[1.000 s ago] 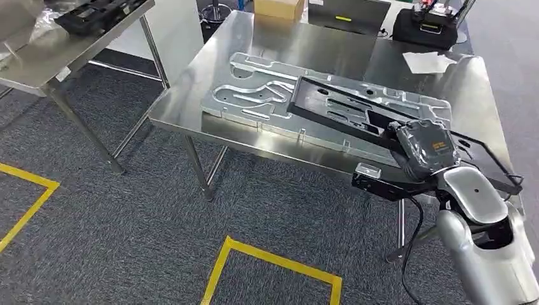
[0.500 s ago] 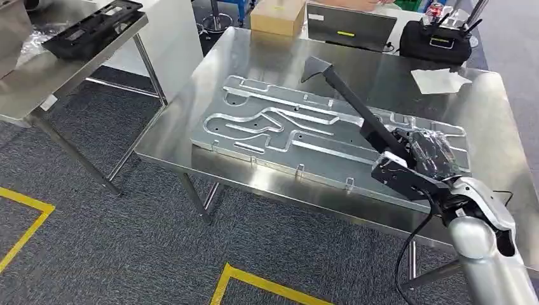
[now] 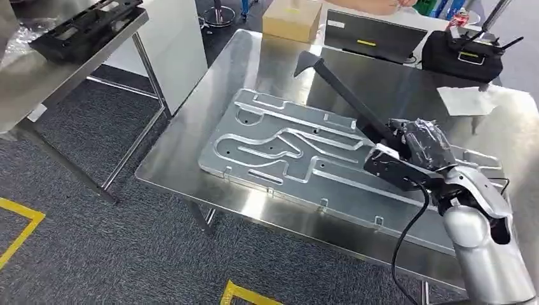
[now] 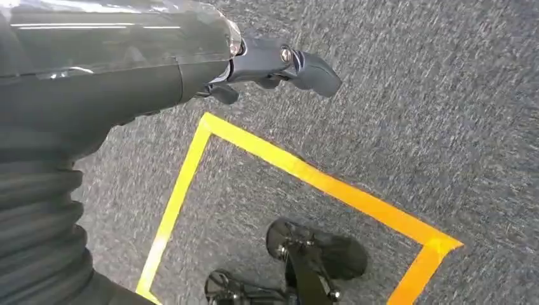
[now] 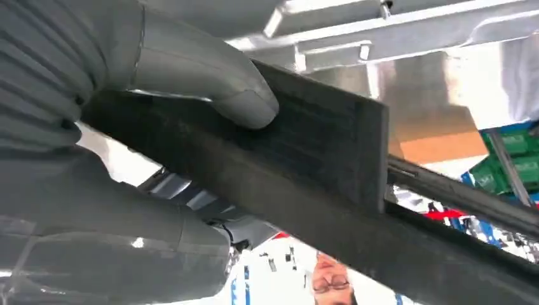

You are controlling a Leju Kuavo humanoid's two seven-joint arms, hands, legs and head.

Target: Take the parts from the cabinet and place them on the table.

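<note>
My right hand (image 3: 424,149) grips a long black frame part (image 3: 346,95) near its lower end. The part stands on edge and slants up over the silver fixture plate (image 3: 286,152) on the steel table (image 3: 267,57). In the right wrist view the grey thumb (image 5: 210,82) presses on the part's flat black bar (image 5: 318,171), with the fixture plate (image 5: 407,32) close behind it. My left hand (image 4: 273,60) hangs over the carpet, holding nothing, its dark fingers apart.
At the table's far edge stand a cardboard box (image 3: 292,19), a grey case (image 3: 365,35) and a black controller (image 3: 467,54), with a white sheet (image 3: 467,100) beside them. A second table (image 3: 38,76) at left carries another black part (image 3: 82,28). Yellow floor tape (image 4: 318,181) marks the carpet.
The camera has come nearer to the table. The black frame part turned from lying flat to standing on edge and now sits further over the fixture plate, still in my right hand.
</note>
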